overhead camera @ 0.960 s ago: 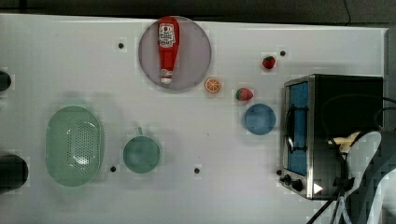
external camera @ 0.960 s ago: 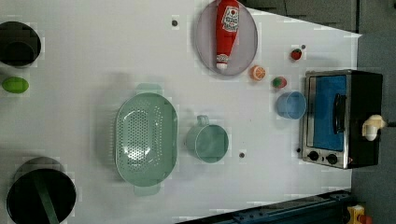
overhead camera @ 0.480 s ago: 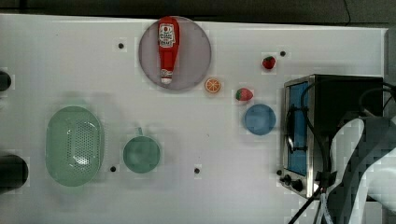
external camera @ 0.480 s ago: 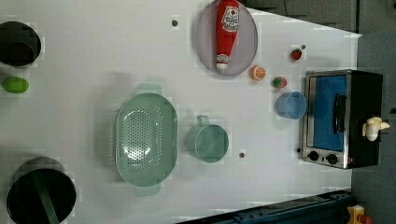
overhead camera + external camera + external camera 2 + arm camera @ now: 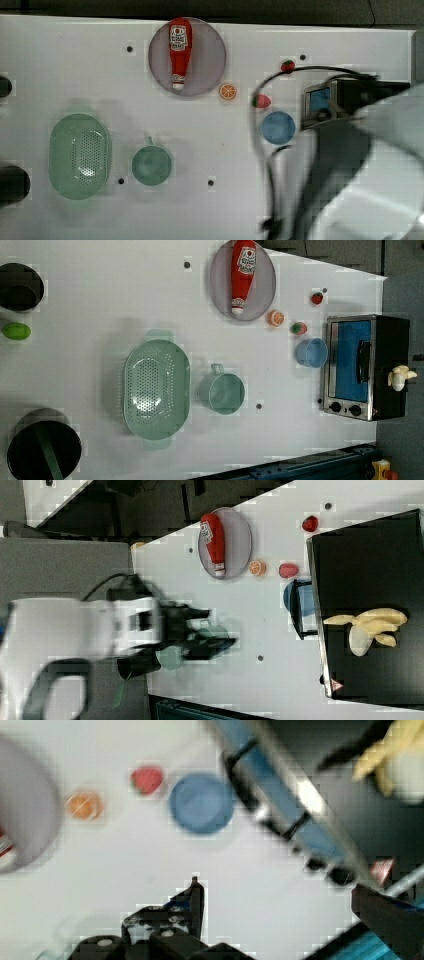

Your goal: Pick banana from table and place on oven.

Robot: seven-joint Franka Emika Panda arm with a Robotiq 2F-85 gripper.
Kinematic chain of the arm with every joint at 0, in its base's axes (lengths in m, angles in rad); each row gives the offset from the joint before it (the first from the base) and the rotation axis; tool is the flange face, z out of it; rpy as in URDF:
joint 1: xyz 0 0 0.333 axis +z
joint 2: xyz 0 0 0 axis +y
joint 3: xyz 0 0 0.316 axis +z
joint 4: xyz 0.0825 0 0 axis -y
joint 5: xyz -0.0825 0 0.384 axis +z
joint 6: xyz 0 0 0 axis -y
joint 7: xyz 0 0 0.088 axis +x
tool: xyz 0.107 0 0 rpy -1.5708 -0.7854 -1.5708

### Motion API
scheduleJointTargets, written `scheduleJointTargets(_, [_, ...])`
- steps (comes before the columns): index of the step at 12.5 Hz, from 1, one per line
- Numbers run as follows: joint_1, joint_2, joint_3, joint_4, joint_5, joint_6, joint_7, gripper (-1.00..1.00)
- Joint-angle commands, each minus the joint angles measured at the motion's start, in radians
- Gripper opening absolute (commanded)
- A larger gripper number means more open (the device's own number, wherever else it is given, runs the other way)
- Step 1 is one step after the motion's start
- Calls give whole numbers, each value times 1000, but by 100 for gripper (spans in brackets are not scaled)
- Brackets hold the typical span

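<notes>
Right view: gripper (image 5: pixel 212 629) spread wide, holding nothing, well clear of banana (image 5: pixel 369 626), lying on oven (image 5: pixel 370 580) top, far off beyond the fingertips. Best to back away high, without brushing the fruit.

Left view: pale cream banana, flaps splayed, whitish end, near the oven's rear edge.

Wrist view: fingers (image 5: pixel 196 895) apart over white table (image 5: pixel 125 855).
</notes>
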Motion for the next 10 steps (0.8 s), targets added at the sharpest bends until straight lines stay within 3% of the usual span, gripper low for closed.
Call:
scheduleJointTargets(1, [56, -136, 125, 28, 11, -78, 377, 100])
scheduleJointTargets(5, [56, -210, 270, 22, 11, -120, 566, 100])
scheduleJointTargets(10, [56, -237, 308, -7, 10, -138, 566, 100])
